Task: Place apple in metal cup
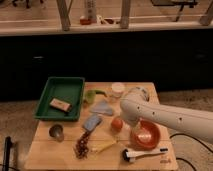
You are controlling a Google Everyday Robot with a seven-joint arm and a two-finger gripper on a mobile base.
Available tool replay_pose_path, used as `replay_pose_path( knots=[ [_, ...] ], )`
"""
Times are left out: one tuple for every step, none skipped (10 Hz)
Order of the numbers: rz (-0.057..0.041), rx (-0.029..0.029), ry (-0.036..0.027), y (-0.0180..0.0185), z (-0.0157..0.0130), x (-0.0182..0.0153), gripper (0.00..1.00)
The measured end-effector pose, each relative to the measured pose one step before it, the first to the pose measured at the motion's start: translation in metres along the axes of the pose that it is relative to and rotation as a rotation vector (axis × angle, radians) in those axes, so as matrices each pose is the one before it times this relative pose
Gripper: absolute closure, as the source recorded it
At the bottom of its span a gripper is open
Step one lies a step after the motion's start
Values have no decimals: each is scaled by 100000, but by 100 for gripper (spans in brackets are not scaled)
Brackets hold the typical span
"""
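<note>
The apple [117,124], small and orange-red, lies on the wooden table [55,155] near its middle, just left of the orange-red bowl [146,136]. The metal cup [56,132], dull grey with a dark inside, stands upright near the table's left front, well left of the apple. My white arm reaches in from the right. Its end, with the gripper [125,120], hangs right beside the apple on its right, mostly hidden by the arm's own body.
A green tray [47,95] holding a brown bar [60,105] is at back left. A white round container [117,89], a green item [95,95], a blue-grey cloth [102,107], a blue packet [91,123], a dark red bunch of grapes and a white-handled brush [145,154] lie around.
</note>
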Motion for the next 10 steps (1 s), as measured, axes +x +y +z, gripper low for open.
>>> replay_pose_path(
  knots=[
    [-1345, 95, -594, -182, 187, -152, 20],
    [99, 659, -10, -17, -22, -54, 20],
    [588, 598, 200, -95, -311, 71, 20],
    [904, 436, -202, -85, -301, -32, 20],
    [539, 452, -41, -387, -318, -191, 20],
    [211, 233, -32, -460, -227, -278, 20],
    [796, -352, -182, -201, -137, -203, 20],
    [1440, -729, 21, -112, -109, -123, 20],
    [2420, -727, 110, -299, -133, -292, 20],
    [1899, -521, -73, -384, -34, -384, 20]
  ],
)
